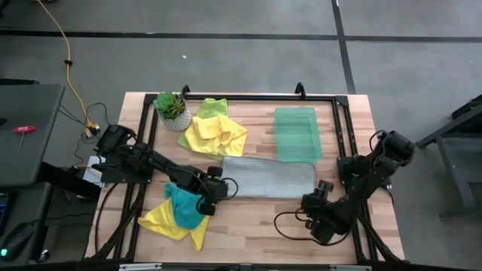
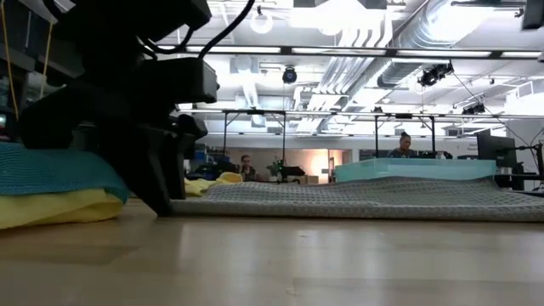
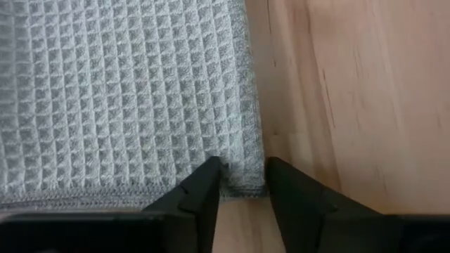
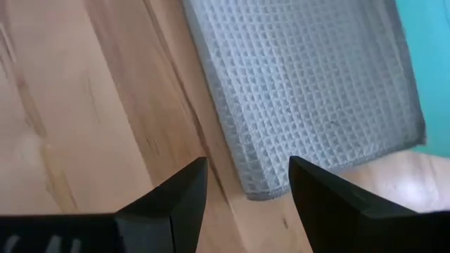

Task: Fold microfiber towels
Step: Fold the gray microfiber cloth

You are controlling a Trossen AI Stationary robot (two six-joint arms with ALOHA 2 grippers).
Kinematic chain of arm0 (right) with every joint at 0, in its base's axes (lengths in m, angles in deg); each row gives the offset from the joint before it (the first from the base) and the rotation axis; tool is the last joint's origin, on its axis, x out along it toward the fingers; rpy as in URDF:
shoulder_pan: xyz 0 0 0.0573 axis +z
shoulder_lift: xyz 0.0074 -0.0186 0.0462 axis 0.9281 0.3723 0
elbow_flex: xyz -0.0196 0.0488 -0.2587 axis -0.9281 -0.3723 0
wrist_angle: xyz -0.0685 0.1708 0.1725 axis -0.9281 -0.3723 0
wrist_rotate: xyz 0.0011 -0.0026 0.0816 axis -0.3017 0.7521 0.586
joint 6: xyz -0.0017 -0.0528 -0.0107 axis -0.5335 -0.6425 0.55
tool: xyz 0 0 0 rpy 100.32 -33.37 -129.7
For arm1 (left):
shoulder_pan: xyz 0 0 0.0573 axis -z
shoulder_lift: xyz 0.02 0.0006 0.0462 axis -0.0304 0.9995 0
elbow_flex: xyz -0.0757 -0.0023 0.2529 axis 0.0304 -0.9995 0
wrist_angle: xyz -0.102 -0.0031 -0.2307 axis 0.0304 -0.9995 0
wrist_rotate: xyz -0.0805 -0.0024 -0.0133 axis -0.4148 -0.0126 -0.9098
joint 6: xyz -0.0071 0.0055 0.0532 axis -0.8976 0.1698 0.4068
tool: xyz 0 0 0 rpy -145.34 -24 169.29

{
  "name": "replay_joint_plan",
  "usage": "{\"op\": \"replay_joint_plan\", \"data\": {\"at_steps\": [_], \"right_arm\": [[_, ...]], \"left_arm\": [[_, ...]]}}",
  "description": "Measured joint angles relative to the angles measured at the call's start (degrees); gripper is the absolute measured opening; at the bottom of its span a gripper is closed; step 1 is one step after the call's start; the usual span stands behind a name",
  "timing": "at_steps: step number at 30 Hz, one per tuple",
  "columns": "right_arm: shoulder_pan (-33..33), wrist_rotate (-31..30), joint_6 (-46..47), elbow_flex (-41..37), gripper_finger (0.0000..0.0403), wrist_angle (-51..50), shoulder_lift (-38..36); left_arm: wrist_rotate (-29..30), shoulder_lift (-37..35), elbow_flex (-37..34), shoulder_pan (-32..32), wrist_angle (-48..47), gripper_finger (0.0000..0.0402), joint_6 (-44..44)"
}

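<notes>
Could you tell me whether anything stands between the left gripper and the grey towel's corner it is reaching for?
Nothing visible does. The left gripper sits at the corner of the grey towel, its fingers straddling the hem with only bare table beside it.

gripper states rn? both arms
Left claw: part open, fingers straddling a corner of the grey towel, not clamped.
Right claw: open, empty, above the grey towel's other end.
</notes>
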Motion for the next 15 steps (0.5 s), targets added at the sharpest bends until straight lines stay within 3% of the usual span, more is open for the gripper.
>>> {"op": "replay_joint_plan", "data": {"at_steps": [8, 15], "right_arm": [[-7.7, 7.6, -17.4, -0.4, 0.0193, 1.0, 0.0], [-12.1, 15.1, -24.3, -6.5, 0.0177, 5.5, 0.0]], "left_arm": [[1.4, -0.1, 0.0, 0.1, -0.1, 0.0012, -1.0], [1.6, -0.1, 0.0, 0.2, -0.2, 0.0007, -2.2]]}}
